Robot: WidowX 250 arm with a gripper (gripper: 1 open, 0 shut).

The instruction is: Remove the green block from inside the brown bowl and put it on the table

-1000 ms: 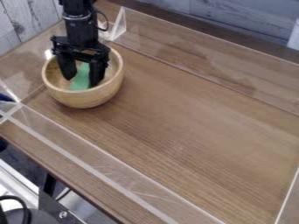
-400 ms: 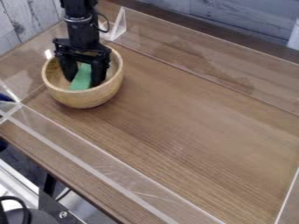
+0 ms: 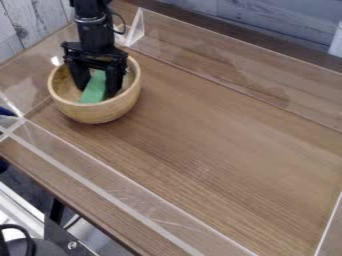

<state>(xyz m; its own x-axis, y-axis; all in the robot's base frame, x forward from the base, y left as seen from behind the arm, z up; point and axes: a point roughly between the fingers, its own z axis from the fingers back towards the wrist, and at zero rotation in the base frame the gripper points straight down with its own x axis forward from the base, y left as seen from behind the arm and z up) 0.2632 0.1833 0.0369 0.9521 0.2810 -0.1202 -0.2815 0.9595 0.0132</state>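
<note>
The brown bowl (image 3: 110,108) sits on the table (image 3: 214,140) near its far left corner. Inside it lies the green block (image 3: 94,91), a bright green bar. My gripper (image 3: 96,84) points straight down into the bowl, its black fingers spread open on either side of the block. From this angle I cannot tell whether the fingers touch the block. The upper part of the block is partly covered by the fingers.
Clear plastic walls (image 3: 80,165) edge the tabletop on the near and far sides. A pale plank wall rises behind the arm at the top left. The wood surface stretches to the right of the bowl.
</note>
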